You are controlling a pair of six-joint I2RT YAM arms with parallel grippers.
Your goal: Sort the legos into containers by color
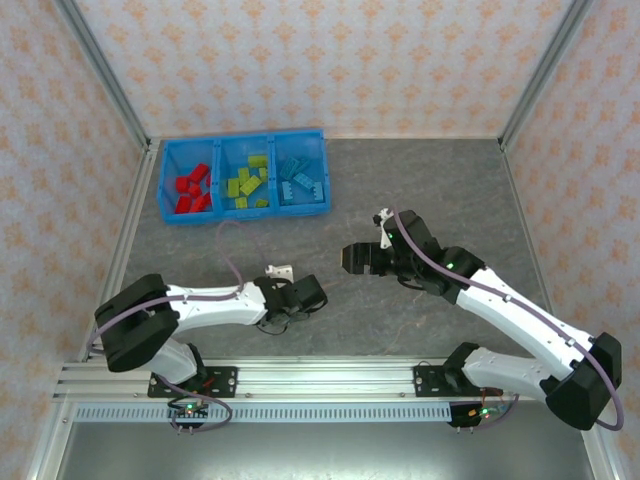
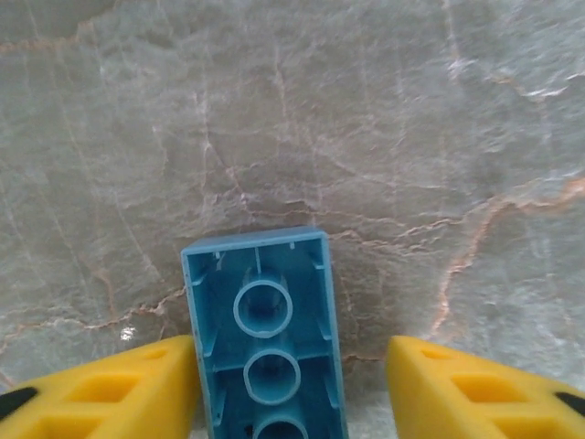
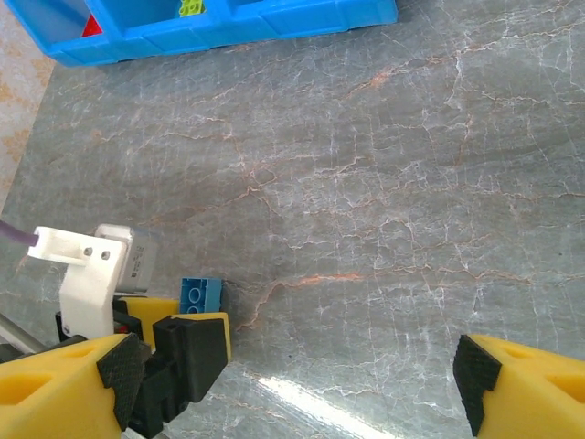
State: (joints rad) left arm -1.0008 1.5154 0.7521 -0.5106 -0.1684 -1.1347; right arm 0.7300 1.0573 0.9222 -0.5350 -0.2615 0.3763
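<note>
Left gripper [image 2: 291, 346] stands open around a light blue lego [image 2: 265, 329] on the grey table [image 1: 420, 190], left finger touching, right finger just clear; right gripper [image 3: 292, 366] spread wide, empty; blue bin [image 1: 245, 213] at far left

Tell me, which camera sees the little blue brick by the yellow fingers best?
The left wrist view. The blue brick sits big and close between the yellow fingers, hollow underside showing. The right wrist view shows it small, partly hidden. In the top view it can't be made out.
</note>
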